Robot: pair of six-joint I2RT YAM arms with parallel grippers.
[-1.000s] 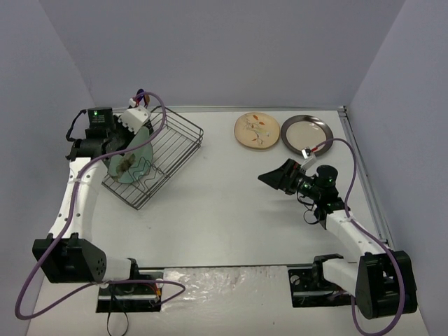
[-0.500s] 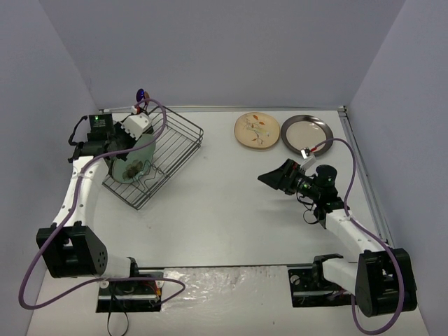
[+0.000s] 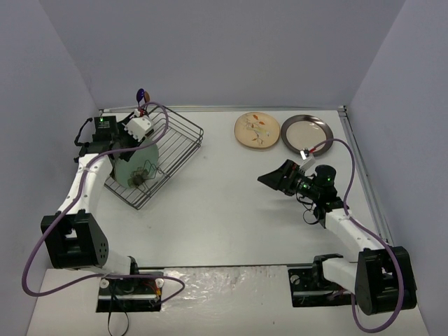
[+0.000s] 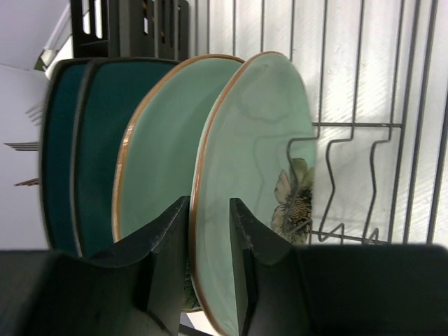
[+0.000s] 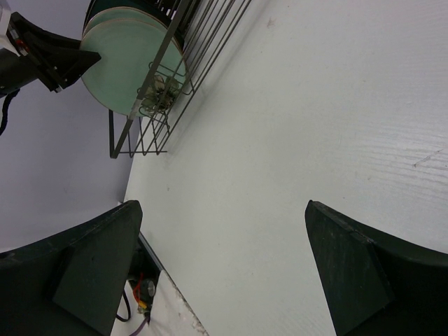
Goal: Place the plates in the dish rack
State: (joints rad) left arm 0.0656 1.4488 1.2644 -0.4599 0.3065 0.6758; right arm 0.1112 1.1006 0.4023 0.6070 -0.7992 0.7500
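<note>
The black wire dish rack [image 3: 178, 136] sits at the back left. Two dark teal square plates [image 4: 70, 154], a plain mint round plate [image 4: 161, 140] and a flowered mint plate [image 4: 259, 140] stand upright in it side by side. My left gripper [image 4: 208, 206] straddles the flowered plate's near rim, jaws narrowly parted with a gap on the right side. A cream floral plate [image 3: 257, 130] and a beige dark-rimmed plate [image 3: 306, 133] lie flat at the back right. My right gripper [image 5: 224, 210] hovers wide open over bare table, nothing in it.
The rack's dark slotted cutlery holder [image 4: 133, 28] stands at its far corner behind the teal plates. Empty wavy dividers [image 4: 350, 182] run to the right of the flowered plate. Walls close in the table on the left, back and right.
The left gripper carried the flowered plate down into the rack, stood it upright beside the plain mint plate, and its jaws have loosened. The right arm stayed still.
</note>
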